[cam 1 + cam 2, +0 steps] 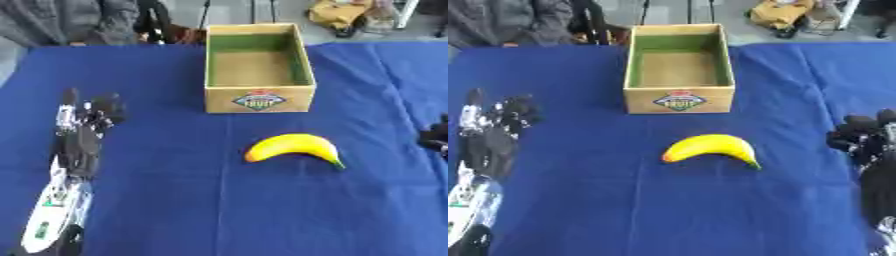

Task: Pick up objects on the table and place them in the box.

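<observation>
banana point(293, 146) mid-cloth, box point(259, 97) beyond, hands flanking

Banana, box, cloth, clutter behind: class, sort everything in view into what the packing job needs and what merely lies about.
Job:
banana, on the cloth
cardboard box, holding nothing
left hand, holding nothing
right hand, holding nothing

Lying about:
blue tablecloth
yellow bag beyond the table

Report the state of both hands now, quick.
Left hand: open, fingers up, holding nothing, held up over the table's left side.
Right hand: at the right edge, holding nothing; its fingers are about half open.
</observation>
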{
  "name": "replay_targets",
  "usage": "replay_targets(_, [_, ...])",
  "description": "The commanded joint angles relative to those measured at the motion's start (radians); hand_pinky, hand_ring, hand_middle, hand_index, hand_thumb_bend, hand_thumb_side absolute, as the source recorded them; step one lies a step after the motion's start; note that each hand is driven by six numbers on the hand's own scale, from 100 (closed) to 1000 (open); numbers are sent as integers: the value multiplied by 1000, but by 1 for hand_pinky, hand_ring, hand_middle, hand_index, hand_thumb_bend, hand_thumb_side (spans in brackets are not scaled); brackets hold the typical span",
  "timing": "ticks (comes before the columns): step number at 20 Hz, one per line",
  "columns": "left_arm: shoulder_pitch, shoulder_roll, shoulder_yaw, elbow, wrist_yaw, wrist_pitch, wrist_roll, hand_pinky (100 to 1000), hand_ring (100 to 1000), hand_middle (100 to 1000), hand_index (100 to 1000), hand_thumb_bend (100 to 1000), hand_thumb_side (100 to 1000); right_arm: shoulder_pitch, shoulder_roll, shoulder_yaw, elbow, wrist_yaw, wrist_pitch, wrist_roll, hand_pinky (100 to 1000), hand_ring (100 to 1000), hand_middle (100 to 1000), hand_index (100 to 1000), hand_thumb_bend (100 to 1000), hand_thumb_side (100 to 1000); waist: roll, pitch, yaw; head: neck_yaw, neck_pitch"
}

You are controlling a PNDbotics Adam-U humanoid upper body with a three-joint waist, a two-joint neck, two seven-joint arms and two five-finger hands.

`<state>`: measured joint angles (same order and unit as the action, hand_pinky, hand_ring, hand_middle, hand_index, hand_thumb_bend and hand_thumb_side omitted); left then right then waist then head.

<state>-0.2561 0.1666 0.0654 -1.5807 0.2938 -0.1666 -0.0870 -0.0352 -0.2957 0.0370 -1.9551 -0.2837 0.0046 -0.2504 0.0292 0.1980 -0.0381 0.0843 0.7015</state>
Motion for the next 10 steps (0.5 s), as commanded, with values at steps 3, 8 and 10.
replay_targets(3, [-13, 11, 6, -17, 5, 0, -3, 714, 706, 713, 542, 347, 946, -8, -22, -3, -25, 3, 0, 3, 671, 617, 552, 663, 100, 860, -2, -14, -1, -3, -8])
replay_targets(8, [-12, 11, 6, -16, 5, 1, -3, 714, 706, 713, 542, 347, 946, -8, -25, -2, -26, 3, 2, 5, 671, 617, 552, 663, 100, 860, -2, -14, 0, -4, -9])
replay_targets(10, [-12, 11, 6, -16, 4, 1, -3, 714, 706, 713, 542, 347, 946, -10, -28, 0, -28, 5, 2, 7, 672, 617, 552, 664, 100, 860, -3, -14, 0, -4, -9])
